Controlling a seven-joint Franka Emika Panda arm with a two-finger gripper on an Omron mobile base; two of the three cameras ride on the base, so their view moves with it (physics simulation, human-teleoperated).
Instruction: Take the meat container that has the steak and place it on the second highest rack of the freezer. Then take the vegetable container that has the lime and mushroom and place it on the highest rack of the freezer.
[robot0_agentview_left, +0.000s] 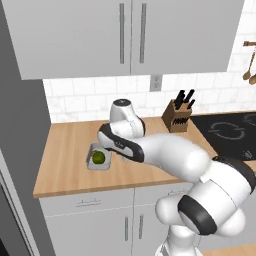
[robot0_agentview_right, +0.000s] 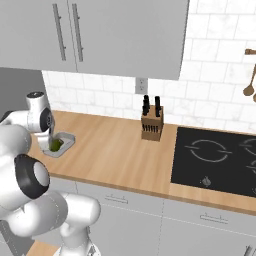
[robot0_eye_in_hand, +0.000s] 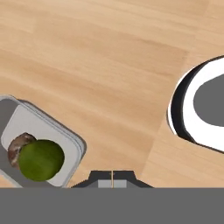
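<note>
My end effector (robot0_eye_in_hand: 112, 178) sits pinched shut and empty over the counter (robot0_eye_in_hand: 109, 65), so I should open it before reaching for the tray (robot0_eye_in_hand: 65, 135) with the lime (robot0_eye_in_hand: 40, 159) and mushroom (robot0_eye_in_hand: 17, 146) at lower left.

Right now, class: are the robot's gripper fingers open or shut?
Shut. In the hand view the gripper shows its two dark tips pressed together with only a thin seam between, nothing held; the tray with the lime lies beside it.

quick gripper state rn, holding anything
gripper: closed, holding nothing; the tray with the lime sits beside it on the counter.
</note>
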